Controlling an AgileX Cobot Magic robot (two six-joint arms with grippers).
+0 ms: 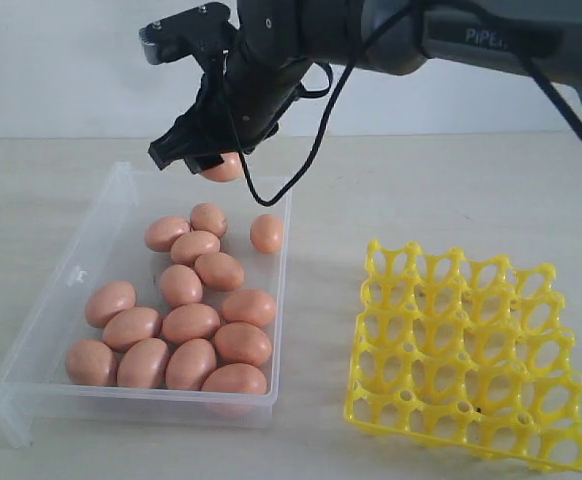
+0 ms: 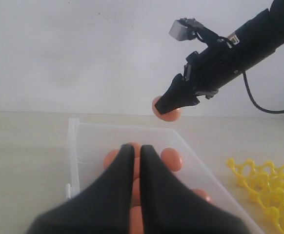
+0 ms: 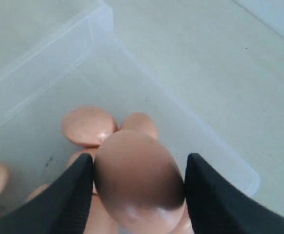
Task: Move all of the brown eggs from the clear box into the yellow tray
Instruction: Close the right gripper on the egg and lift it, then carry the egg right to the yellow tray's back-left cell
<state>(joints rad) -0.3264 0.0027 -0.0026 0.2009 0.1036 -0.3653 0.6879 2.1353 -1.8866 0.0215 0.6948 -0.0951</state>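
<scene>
My right gripper (image 1: 208, 158) reaches across and hangs above the far end of the clear box (image 1: 79, 268), shut on one brown egg (image 1: 222, 168). In the right wrist view the egg (image 3: 139, 181) fills the gap between both black fingers (image 3: 73, 195). Several brown eggs (image 1: 191, 322) lie in the box below. The yellow tray (image 1: 466, 350) stands to the right with all its cups bare. My left gripper (image 2: 137, 147) is shut on nothing, high over the near side of the box (image 2: 108, 134); the exterior view does not show it.
The left wrist view shows the right arm holding its egg (image 2: 166, 115) over the far box rim, and a corner of the tray (image 2: 269, 183). Bare beige tabletop (image 1: 441, 190) lies between box and tray and behind both.
</scene>
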